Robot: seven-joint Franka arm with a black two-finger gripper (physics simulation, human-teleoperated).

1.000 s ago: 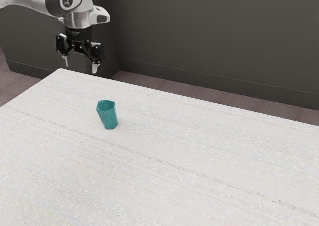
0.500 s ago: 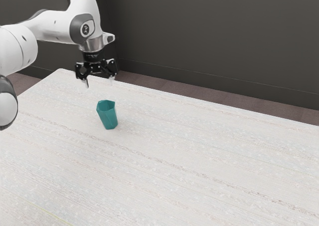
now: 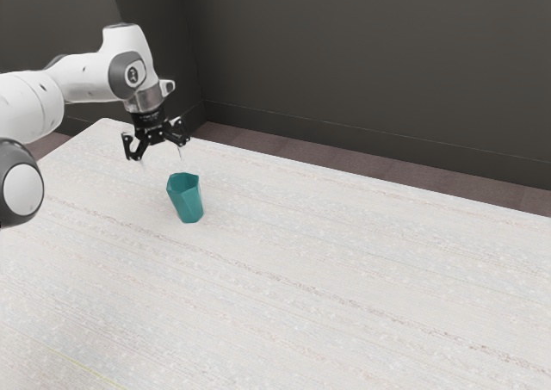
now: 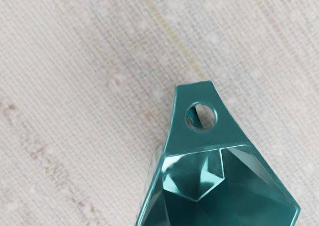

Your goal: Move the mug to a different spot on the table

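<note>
Descended over the last second: in the exterior view my gripper (image 3: 157, 154) has come down from high against the back wall to a low hover, just above the mug (image 3: 185, 198) and slightly toward the exterior view's left of it. Its jaws stand spread wide with nothing between them, so nothing is held. The mug has not shifted. It stands upright on the table (image 3: 344, 269), toward the far corner on the exterior view's left, apart from my hand. In the wrist view the mug (image 4: 219, 181) lies close beneath the hand, rim and interior facing up, its handle (image 4: 201, 117) with the round hole pointing away over bare table (image 4: 75, 86). Judgement: approach is nearly complete, the grasp has not begun, and the relocation itself remains outstanding. The next move needs centring over the rim before lowering.
</note>
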